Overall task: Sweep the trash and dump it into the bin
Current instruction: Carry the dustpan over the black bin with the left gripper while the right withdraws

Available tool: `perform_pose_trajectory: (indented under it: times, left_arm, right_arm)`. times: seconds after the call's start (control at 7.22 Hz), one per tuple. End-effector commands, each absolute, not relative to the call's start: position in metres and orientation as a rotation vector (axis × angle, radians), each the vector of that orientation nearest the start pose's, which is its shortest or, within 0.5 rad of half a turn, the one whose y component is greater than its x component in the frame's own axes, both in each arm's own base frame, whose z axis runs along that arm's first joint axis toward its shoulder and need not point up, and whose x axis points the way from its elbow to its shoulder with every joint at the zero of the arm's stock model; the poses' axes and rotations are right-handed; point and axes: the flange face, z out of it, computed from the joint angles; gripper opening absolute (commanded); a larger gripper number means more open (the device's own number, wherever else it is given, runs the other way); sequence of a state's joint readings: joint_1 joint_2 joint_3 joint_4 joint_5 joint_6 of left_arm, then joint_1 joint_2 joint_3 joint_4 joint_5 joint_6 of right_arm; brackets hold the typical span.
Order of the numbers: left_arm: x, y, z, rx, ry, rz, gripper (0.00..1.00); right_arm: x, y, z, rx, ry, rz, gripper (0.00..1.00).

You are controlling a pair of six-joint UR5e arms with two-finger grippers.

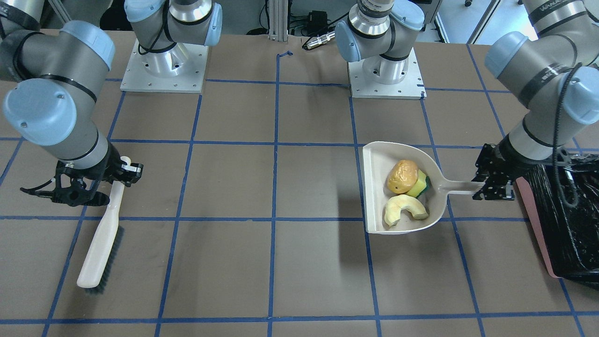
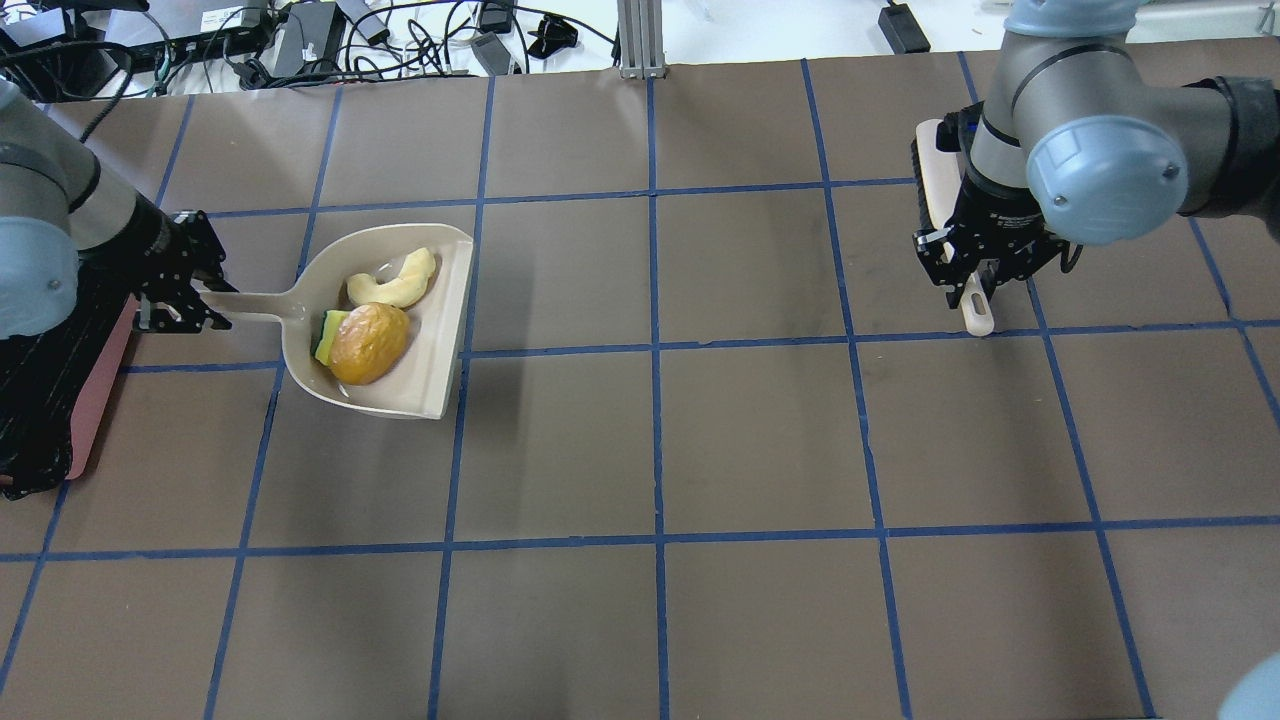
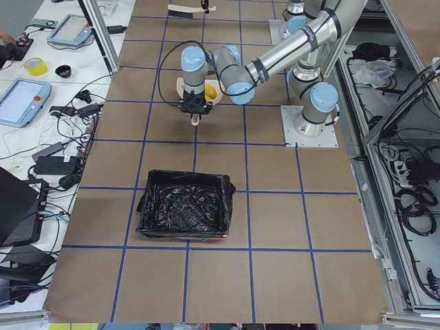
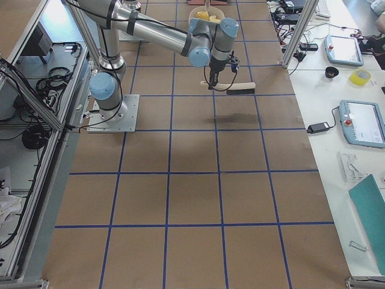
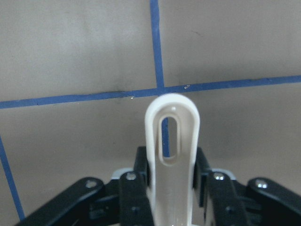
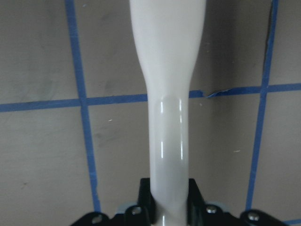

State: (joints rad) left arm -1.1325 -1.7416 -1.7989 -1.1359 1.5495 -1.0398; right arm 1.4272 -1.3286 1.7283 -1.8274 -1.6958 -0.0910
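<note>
Currently the left gripper [image 1: 486, 187] pinches the end of the dustpan [image 1: 374, 196] handle. The left wrist view shows its fingers [image 5: 134, 202] pressed on both sides of the slotted tip. All three trash pieces lie inside the pan. The orange-yellow lump [image 1: 402, 175] touches the green-and-yellow sponge chunk [image 1: 420, 186], which sits on its handle side, and the pale curved slice [image 1: 405, 208] is just beside them. The pan's open edge faces the middle of the table [image 1: 281, 262], with its handle pointing toward the bin [image 1: 568, 234] — pink side, crinkled black liner, at the table's left end. The right gripper [image 1: 120, 174] is clamped on the brush [image 1: 100, 252] handle, with the bristle end pointing away from the robot — well apart from the dustpan.
</note>
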Motion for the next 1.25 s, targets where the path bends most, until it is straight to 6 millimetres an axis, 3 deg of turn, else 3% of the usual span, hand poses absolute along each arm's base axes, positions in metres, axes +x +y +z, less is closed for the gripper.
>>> perform_pose_trajectory:
  times: [0.0, 0.14, 0.42, 0.69, 0.83, 1.11]
  left_arm:
    - [0.193, -0.550, 0.357, -2.132, 2.291, -0.060, 0.00]
    - [0.226, -0.551, 0.360, -2.096, 2.322, -0.058, 0.00]
    - [0.270, -0.557, 0.360, -2.116, 2.302, -0.050, 0.00]
    - [0.304, -0.577, 0.398, -2.140, 2.279, 0.001, 0.00]
    - [0.327, -0.588, 0.419, -2.154, 2.273, -0.003, 0.00]
    - [0.382, -0.613, 0.443, -2.150, 2.282, -0.098, 0.00]
  right_arm:
    - [-0.012, -0.574, 0.296, 0.040, 3.248, 0.245, 0.00]
    - [-0.025, -0.580, 0.281, 0.025, 3.271, 0.261, 0.00]
    - [-0.055, -0.583, 0.252, 0.021, 3.243, 0.299, 0.00]
    - [-0.052, -0.569, 0.233, 0.036, 3.243, 0.296, 0.00]
    - [-0.052, -0.569, 0.225, 0.026, 3.250, 0.268, 0.00]
    - [-0.053, -0.573, 0.215, -0.006, 3.248, 0.269, 0.00]
